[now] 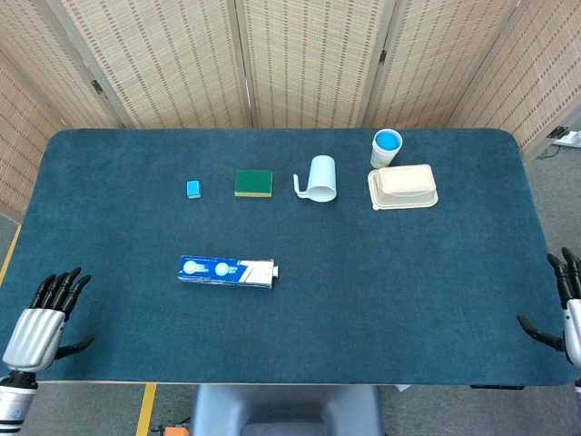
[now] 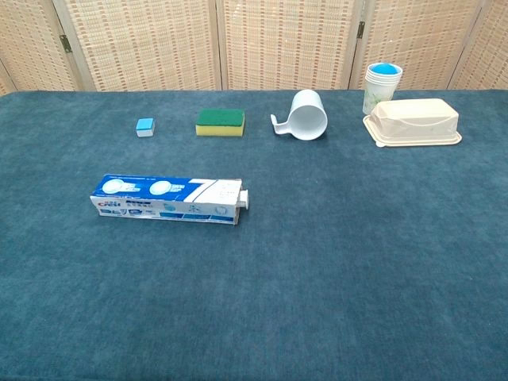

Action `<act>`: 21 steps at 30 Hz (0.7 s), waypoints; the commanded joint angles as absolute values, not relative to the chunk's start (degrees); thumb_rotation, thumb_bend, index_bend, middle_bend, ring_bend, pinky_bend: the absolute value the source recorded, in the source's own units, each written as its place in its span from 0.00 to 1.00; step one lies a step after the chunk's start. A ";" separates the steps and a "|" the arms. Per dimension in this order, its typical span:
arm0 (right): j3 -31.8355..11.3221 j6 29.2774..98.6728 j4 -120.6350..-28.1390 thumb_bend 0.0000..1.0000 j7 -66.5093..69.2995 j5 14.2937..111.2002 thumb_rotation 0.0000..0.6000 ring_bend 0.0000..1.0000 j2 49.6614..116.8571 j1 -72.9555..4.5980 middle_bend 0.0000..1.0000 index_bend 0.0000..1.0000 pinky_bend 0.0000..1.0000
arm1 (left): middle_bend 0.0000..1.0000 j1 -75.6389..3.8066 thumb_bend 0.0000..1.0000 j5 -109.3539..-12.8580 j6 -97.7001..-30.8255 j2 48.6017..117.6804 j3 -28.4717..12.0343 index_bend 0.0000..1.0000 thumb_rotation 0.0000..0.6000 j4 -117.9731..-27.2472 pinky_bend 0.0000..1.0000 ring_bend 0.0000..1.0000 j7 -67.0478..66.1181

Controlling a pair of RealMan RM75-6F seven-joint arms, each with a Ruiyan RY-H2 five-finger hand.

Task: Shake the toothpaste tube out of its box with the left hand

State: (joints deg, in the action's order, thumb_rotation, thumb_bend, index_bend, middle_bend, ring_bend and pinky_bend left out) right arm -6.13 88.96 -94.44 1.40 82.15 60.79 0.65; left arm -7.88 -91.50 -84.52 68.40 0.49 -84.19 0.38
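The blue and white toothpaste box [image 1: 227,272] [image 2: 168,199] lies flat on the blue table, left of the middle, its long side running left to right. At its right end the flap is open and the white cap of the tube [image 2: 245,198] shows. My left hand [image 1: 45,314] is held above the near left corner of the table, fingers apart, holding nothing, well to the left of the box. My right hand [image 1: 565,304] is at the near right edge, partly cut off, fingers spread and empty. The chest view shows neither hand.
Along the far side stand a small blue eraser block [image 1: 192,189], a green and yellow sponge [image 1: 253,183], a white mug on its side [image 1: 320,179], a blue-lined paper cup [image 1: 386,147] and a cream lidded food container [image 1: 403,187].
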 commanded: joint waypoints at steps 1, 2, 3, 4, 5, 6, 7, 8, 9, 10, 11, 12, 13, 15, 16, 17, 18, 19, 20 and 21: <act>-6.06 89.16 -94.55 0.22 1.19 82.34 1.00 0.00 60.82 0.74 0.00 0.00 0.00 | 0.00 -7.83 0.18 -91.29 -84.29 68.50 0.58 0.00 1.00 -84.19 0.09 0.07 0.02; -6.00 89.35 -94.58 0.22 1.02 82.52 1.00 0.00 60.87 0.80 0.00 0.00 0.00 | 0.00 -7.89 0.18 -91.28 -84.07 68.54 0.65 0.00 1.00 -84.23 0.09 0.07 -0.29; -5.93 89.53 -94.63 0.22 0.88 82.70 1.00 0.00 60.94 0.87 0.00 0.00 0.00 | 0.00 -7.94 0.17 -91.33 -83.89 68.56 0.74 0.00 1.00 -84.32 0.09 0.07 -0.48; -5.84 89.66 -94.67 0.22 0.76 82.86 1.00 0.00 61.00 0.92 0.00 0.00 0.00 | 0.00 -8.00 0.17 -91.44 -83.76 68.58 0.83 0.00 1.00 -84.40 0.09 0.07 -0.59; -5.72 89.78 -94.71 0.22 0.59 83.09 1.00 0.00 61.02 0.98 0.00 0.00 0.00 | 0.00 -8.05 0.17 -91.60 -83.69 68.58 0.93 0.00 1.00 -84.47 0.09 0.07 -0.66; -5.66 89.90 -94.71 0.22 0.50 83.24 1.00 0.00 61.07 1.02 0.00 0.00 0.00 | 0.00 -8.08 0.17 -91.68 -83.70 68.59 0.94 0.00 1.00 -84.52 0.09 0.07 -0.69; -5.63 89.97 -94.68 0.22 0.45 83.32 1.00 0.00 61.09 1.04 0.00 0.00 0.00 | 0.00 -8.11 0.17 -91.70 -83.70 68.60 0.92 0.00 1.00 -84.54 0.10 0.07 -0.72; -5.62 90.00 -94.67 0.22 0.42 83.36 1.00 0.00 61.10 1.05 0.00 0.00 0.00 | 0.00 -8.13 0.17 -91.71 -83.70 68.60 0.91 0.00 1.00 -84.54 0.10 0.07 -0.73; -5.60 90.04 -94.66 0.22 0.39 83.40 1.00 0.00 61.11 1.07 0.00 0.00 0.00 | 0.00 -8.14 0.17 -91.72 -83.70 68.61 0.89 0.00 1.00 -84.54 0.10 0.07 -0.74; -5.56 90.14 -94.63 0.22 0.36 83.52 1.00 0.00 61.13 1.11 0.00 0.00 0.00 | 0.00 -8.20 0.17 -91.72 -83.68 68.67 0.84 0.00 1.00 -84.49 0.10 0.07 -0.79; -5.55 90.19 -94.62 0.22 0.39 83.59 1.00 0.00 61.14 1.12 0.00 0.00 0.00 | 0.00 -8.24 0.17 -91.66 -83.62 68.72 0.79 0.00 1.00 -84.44 0.10 0.07 -0.86; -5.54 90.22 -94.59 0.22 0.46 83.68 1.00 0.00 61.16 1.11 0.00 0.00 0.00 | 0.00 -8.32 0.17 -91.35 -83.29 68.81 0.73 0.00 1.00 -84.34 0.10 0.07 -1.08; -5.53 89.92 -94.50 0.22 0.39 83.68 1.00 0.00 61.16 0.94 0.00 0.00 0.00 | 0.00 -8.45 0.17 -90.82 -82.67 68.80 0.67 0.00 1.00 -84.34 0.10 0.07 -1.09; -5.70 89.16 -94.37 0.22 0.35 83.41 1.00 0.00 61.15 0.49 0.00 0.00 0.00 | 0.00 -8.64 0.17 -90.40 -82.36 68.66 0.41 0.00 1.00 -84.39 0.10 0.08 -0.95; -5.75 88.90 -94.36 0.22 0.28 83.25 1.00 0.00 61.16 0.36 0.00 0.00 0.00 | 0.00 -8.59 0.17 -90.39 -82.44 68.58 0.42 0.00 1.00 -84.46 0.10 0.08 -0.77; -5.77 88.54 -94.40 0.22 0.13 83.04 1.00 0.00 61.16 0.20 0.00 0.00 0.00 | 0.00 -8.49 0.17 -90.49 -82.61 68.44 0.50 0.00 1.00 -84.60 0.10 0.08 -0.40; -5.78 88.34 -94.43 0.22 0.03 82.97 1.00 0.00 61.15 0.10 0.00 0.00 0.00 | 0.00 -8.41 0.17 -90.66 -82.78 68.32 0.60 0.00 1.00 -84.70 0.10 0.08 -0.09; -5.78 88.22 -94.45 0.22 -0.06 82.96 1.00 0.00 61.15 0.02 0.00 0.00 0.00 | 0.00 -8.37 0.17 -90.92 -82.95 68.19 0.72 0.00 1.00 -84.80 0.11 0.08 0.24; -5.77 88.16 -94.48 0.22 -0.11 82.98 1.00 0.00 61.15 -0.02 0.00 0.00 0.00 | 0.00 -8.41 0.17 -91.48 -83.16 68.04 0.90 0.00 1.00 -84.88 0.11 0.08 0.72; -5.73 88.17 -94.50 0.22 -0.07 83.05 1.00 0.00 61.14 -0.03 0.00 0.00 0.00 | 0.00 -8.48 0.17 -92.03 -83.38 68.01 1.02 0.00 1.00 -84.83 0.13 0.08 1.12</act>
